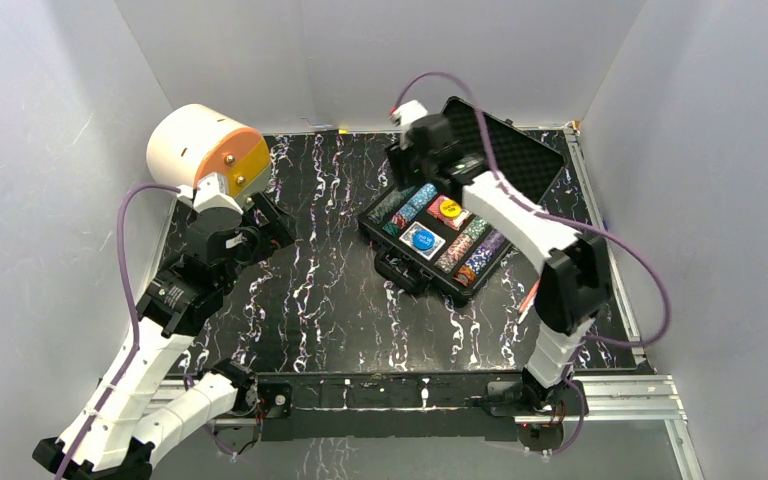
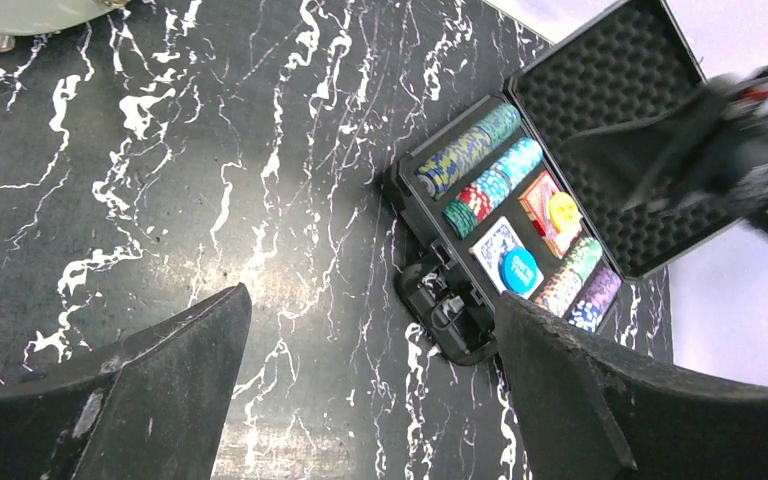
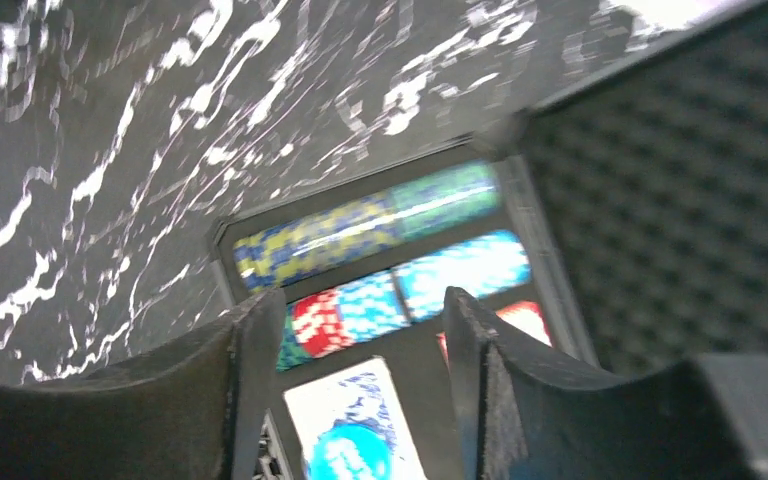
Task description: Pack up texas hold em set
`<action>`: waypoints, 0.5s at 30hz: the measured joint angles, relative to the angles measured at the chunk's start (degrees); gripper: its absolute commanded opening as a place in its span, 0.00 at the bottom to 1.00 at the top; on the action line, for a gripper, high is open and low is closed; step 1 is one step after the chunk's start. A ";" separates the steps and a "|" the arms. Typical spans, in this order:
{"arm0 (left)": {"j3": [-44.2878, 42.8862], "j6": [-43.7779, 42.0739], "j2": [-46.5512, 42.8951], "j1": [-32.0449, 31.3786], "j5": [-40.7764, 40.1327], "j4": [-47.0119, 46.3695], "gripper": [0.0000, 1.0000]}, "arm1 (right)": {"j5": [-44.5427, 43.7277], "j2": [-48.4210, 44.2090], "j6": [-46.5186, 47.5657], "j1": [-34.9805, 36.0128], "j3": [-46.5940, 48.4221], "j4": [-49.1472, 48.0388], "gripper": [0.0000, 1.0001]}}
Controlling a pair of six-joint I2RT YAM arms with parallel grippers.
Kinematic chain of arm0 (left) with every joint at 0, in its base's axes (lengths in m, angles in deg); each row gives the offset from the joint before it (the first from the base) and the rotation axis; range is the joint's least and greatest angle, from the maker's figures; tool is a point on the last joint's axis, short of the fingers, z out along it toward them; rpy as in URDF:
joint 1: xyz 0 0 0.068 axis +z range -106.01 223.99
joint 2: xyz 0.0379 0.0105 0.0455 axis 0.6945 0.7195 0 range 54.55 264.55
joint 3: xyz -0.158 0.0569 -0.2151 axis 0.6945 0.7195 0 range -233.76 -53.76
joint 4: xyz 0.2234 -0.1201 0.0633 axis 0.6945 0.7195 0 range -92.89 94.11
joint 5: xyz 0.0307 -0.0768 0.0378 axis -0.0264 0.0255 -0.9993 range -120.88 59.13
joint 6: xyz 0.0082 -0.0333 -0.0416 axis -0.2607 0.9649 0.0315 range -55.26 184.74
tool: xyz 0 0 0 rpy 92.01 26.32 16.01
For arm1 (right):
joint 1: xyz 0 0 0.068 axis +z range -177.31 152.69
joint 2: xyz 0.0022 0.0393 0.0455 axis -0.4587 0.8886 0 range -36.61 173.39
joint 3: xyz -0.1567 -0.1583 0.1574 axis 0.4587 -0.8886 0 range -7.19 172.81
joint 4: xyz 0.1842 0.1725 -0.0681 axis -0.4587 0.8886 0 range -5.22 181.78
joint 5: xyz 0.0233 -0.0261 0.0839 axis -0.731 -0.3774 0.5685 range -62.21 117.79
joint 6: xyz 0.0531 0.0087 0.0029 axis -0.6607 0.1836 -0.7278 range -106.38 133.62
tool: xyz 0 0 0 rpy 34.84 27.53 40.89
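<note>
On the right half of the black marbled table point(image 1: 320, 290): the black hard case point(image 1: 400, 268), open, set at a slant, its lid point(image 1: 520, 150) tipped back toward the far right corner and lined with grey egg-crate foam. Holds rows of multicoloured poker chips point(image 1: 412, 203) standing on edge in slots at both ends of the tray. Between those rows, two card decks side by side: a blue-backed deck point(image 2: 490, 243) with a round blue chip point(image 2: 518, 270) lying on top, and a red-backed deck point(image 2: 542, 198) with a round yellow chip point(image 2: 563, 210) on top.

Over the far-left end of the tray, close by the hinge line: the right gripper point(image 1: 407, 165), released, fingers point(image 3: 210, 390) parted with nothing between them. Frames the yellow-blue, green, red and teal chip rows in its own wrist view, much blurred; cannot tell whether touching the case.

Well apart from the case, over the left half of the table and near the white-and-orange round drawer unit point(image 1: 205, 150): the left gripper point(image 1: 275, 222), also released, fingers point(image 2: 150, 390) spread wide and empty, above the marbled surface, pointed toward the case
</note>
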 measured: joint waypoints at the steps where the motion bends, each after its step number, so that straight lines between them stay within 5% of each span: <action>1: 0.02 -0.37 0.00 0.00 0.74 -0.02 0.92 | -0.85 -2.19 -0.63 -1.42 0.00 0.02 0.73; 15: 1.99 -4.92 0.15 0.00 8.00 -5.35 0.93 | -19.37 -23.61 -12.33 -16.37 -7.06 9.64 0.82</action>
